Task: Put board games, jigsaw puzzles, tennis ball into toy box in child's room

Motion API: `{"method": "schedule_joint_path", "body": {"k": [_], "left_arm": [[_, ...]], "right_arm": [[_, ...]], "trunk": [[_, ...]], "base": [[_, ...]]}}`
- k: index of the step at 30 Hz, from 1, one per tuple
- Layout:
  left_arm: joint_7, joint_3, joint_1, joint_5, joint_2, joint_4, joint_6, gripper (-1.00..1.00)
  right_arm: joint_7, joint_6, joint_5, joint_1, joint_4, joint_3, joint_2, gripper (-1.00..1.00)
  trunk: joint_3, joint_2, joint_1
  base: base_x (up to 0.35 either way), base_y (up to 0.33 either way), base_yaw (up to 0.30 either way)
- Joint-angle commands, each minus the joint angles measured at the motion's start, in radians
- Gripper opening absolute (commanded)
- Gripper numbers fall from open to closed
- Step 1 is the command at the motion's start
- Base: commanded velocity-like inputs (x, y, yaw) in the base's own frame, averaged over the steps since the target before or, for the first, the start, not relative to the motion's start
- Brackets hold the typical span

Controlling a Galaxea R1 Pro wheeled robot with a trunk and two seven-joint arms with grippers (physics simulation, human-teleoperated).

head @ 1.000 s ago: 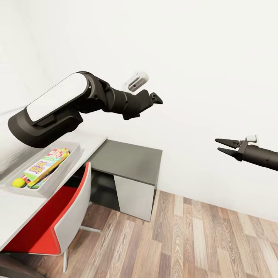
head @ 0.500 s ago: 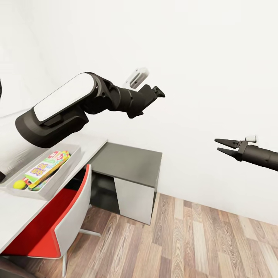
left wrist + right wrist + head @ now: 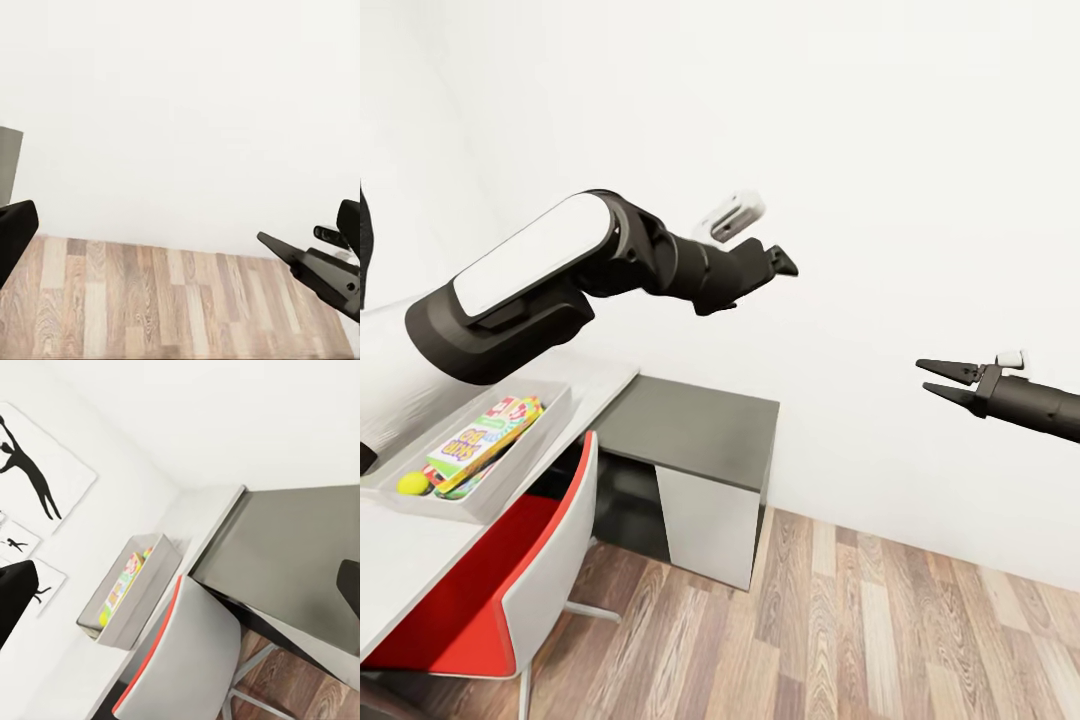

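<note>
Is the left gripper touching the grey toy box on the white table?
Apart. Head view: left gripper hangs mid-air before the wall, well clear of the grey toy box.

We see a white table (image 3: 420, 545) at the left carrying a grey toy box (image 3: 515, 462) near its far end. Beside it to the right stands a lower grey desk section (image 3: 695, 425). A red-and-white chair (image 3: 530, 575) rests on the wood floor (image 3: 880, 640)

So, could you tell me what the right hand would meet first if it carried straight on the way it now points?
Probably the desk or the chair tucked under it: the right hand looks along its fingers at them. Depth is unclear.
</note>
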State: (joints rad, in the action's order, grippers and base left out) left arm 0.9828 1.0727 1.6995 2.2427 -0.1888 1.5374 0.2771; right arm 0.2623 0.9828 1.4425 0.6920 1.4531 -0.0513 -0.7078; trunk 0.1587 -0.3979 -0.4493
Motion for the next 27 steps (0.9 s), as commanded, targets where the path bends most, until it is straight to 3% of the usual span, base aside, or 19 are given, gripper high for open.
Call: {"method": "schedule_joint_path", "body": {"k": [1, 7, 18, 27], "left_arm": [[0.003, 0.001, 0.002, 0.002, 0.0, 0.0, 0.023, 1.0], [0.004, 0.006, 0.002, 0.002, 0.0, 0.001, 0.082, 1.0], [0.003, 0.07, 0.002, 0.002, 0.001, 0.002, 0.22, 1.0], [0.002, 0.088, 0.002, 0.002, 0.002, 0.011, 0.264, 1.0]], "right_arm": [[0.01, 0.004, -0.01, 0.001, 0.0, -0.001, 0.0, 1.0], [0.01, 0.004, -0.01, 0.001, 0.0, -0.001, -0.001, 1.0], [0.009, 0.004, -0.012, 0.001, 0.0, -0.002, -0.001, 1.0], [0.01, 0.004, -0.013, 0.001, 0.0, -0.002, -0.001, 1.0]], "trunk": [[0.001, -0.002, -0.001], [-0.009, -0.002, -0.001], [-0.027, -0.002, -0.001], [-0.041, -0.002, -0.001]], "base": [[0.0, 0.0, 0.0], [0.0, 0.0, 0.0], [0.0, 0.0, 0.0], [0.0, 0.0, 0.0]]}}
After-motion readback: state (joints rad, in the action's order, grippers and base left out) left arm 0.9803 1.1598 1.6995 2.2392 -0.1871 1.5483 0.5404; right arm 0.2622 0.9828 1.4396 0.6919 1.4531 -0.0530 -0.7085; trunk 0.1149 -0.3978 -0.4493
